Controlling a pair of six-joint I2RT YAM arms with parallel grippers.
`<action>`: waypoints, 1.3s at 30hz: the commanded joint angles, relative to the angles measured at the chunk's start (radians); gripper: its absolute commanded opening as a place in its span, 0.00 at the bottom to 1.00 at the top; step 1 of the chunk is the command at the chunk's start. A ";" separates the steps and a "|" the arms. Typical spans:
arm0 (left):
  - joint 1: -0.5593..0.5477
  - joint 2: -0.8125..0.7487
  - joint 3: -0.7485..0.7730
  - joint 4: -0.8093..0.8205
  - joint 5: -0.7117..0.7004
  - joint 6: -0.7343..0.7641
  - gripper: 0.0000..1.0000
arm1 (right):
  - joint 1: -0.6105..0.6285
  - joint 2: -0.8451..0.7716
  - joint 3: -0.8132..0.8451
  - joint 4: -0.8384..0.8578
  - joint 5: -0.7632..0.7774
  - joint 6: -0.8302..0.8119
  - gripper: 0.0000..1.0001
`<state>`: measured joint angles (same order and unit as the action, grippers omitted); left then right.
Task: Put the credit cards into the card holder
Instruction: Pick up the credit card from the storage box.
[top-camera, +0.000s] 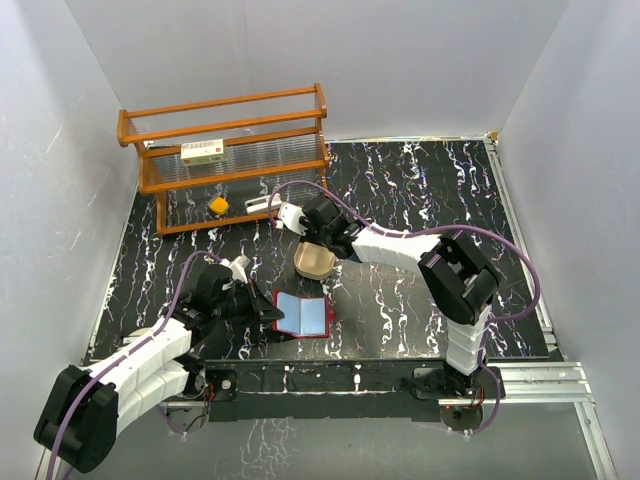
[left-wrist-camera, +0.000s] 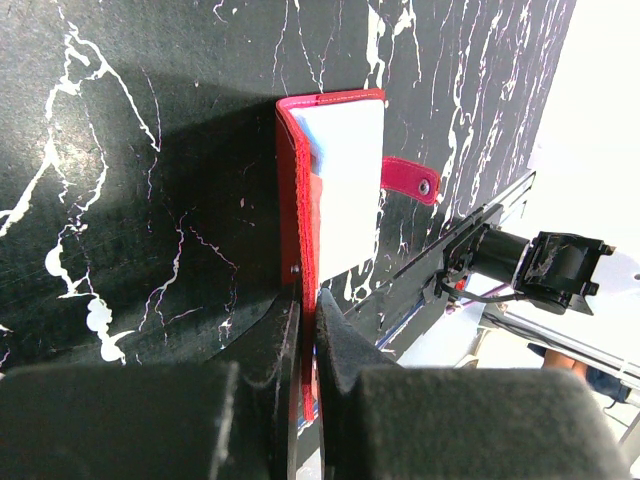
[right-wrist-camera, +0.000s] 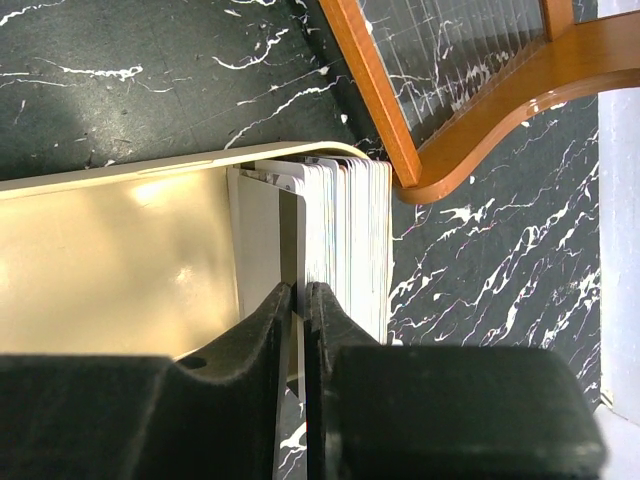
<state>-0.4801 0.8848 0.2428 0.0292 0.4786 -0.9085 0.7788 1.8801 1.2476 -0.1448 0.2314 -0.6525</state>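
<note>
The right tool (right-wrist-camera: 298, 300) is pinched almost closed on what looks like one thin card at the edge of the credit cards (right-wrist-camera: 345, 240). They stand on edge in the glossy tan tray (right-wrist-camera: 120, 260) beside the wooden rack (right-wrist-camera: 400, 110), so I'd draw that card straight up to stop its slick neighbours riding along. The left tool (left-wrist-camera: 308, 310) is clamped tight on the stitched rim of the dark-red card holder (left-wrist-camera: 288, 200), which lies open on the marbled black desk (left-wrist-camera: 150, 200), and it should hold that steady with the pale pockets facing up.
</note>
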 joint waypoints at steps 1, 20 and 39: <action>0.000 -0.016 0.012 -0.009 0.012 -0.004 0.00 | -0.008 -0.059 0.048 0.019 -0.003 -0.001 0.07; 0.000 -0.022 0.008 0.004 0.038 -0.010 0.00 | -0.048 -0.035 0.118 -0.003 -0.028 -0.003 0.08; 0.000 0.007 0.035 -0.001 0.004 0.002 0.00 | -0.049 -0.061 0.181 -0.166 -0.136 0.107 0.00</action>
<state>-0.4801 0.8921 0.2432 0.0227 0.4793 -0.9089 0.7364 1.8778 1.3769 -0.3058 0.1242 -0.5770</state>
